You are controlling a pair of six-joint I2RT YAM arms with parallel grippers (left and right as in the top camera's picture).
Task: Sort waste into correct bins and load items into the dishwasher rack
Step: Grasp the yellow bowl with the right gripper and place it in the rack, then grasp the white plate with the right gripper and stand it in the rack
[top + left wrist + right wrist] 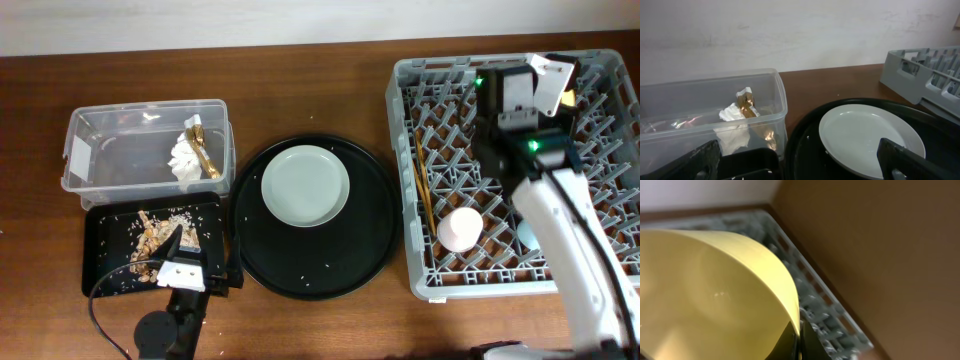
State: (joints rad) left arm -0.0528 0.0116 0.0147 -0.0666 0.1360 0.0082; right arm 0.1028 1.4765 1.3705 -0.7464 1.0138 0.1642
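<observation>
Waste looks sorted — crumpled white tissue [182, 160] and gold-brown wrapper strip [203, 152] in the clear plastic tub [85, 160], tan scraps [150, 238] in the shallow black tray [95, 255]. Thin wooden chopsticks [424, 190] lie in the light-grey pegged rack [398, 150], long axis front to back. The right tool [796, 342] seems clamped on the round yellow bowl [705, 295] over the rack's far side, hollow towards the wrist. The left tool [800, 160] gapes empty; the pale grey-white plate [305, 185] — flat — is yet to load

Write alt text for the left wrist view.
A pale plate sits on a round black tray, right of centre. To its left a clear tub holds a crumpled white tissue and a gold-brown wrapper; a corner of the grey rack shows at upper right. The left gripper is open and empty, its dark fingers at the bottom corners.
</observation>
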